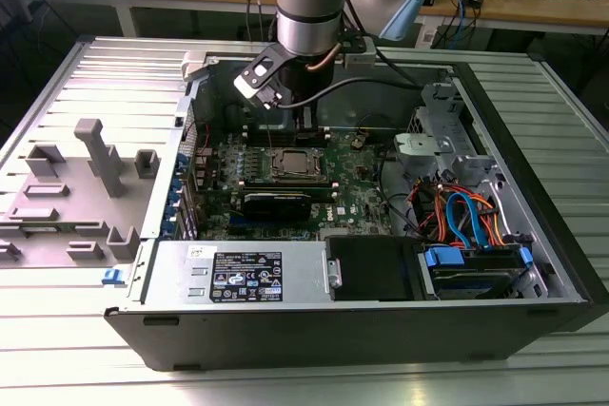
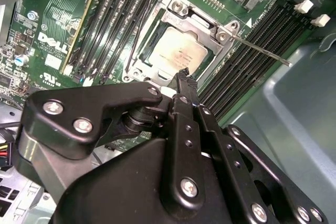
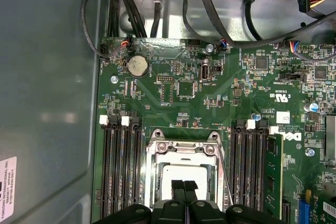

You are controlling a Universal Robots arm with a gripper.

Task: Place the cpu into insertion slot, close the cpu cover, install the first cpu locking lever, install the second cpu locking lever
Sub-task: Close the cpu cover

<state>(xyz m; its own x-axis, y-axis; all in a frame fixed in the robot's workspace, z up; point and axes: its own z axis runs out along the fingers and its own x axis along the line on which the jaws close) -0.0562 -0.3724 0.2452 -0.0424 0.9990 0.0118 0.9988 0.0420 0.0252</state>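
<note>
The cpu (image 2: 176, 53) lies flat in the insertion slot, its dull silver top showing; the slot's contact field is hidden under it. The cpu cover (image 2: 202, 22), a silvery frame, lies down around the chip. A thin locking lever (image 2: 262, 52) sticks out from the socket over the black memory slots. A second thin lever (image 2: 137, 24) runs along the socket's other side. My gripper (image 2: 184, 75) is shut with nothing between its fingers, tips just above the chip's edge. In the first wrist view the gripper (image 3: 184, 186) hangs over the cpu (image 3: 184, 172), inside the cover (image 3: 184, 153).
In the exterior view the arm (image 1: 309, 7) reaches into the open computer case (image 1: 533, 263). Long memory slots (image 3: 121, 171) flank the socket on both sides. Coloured cables (image 1: 466, 216) and a drive (image 1: 476, 268) fill the case on that view's right. A grey fixture (image 1: 95, 159) stands outside on its left.
</note>
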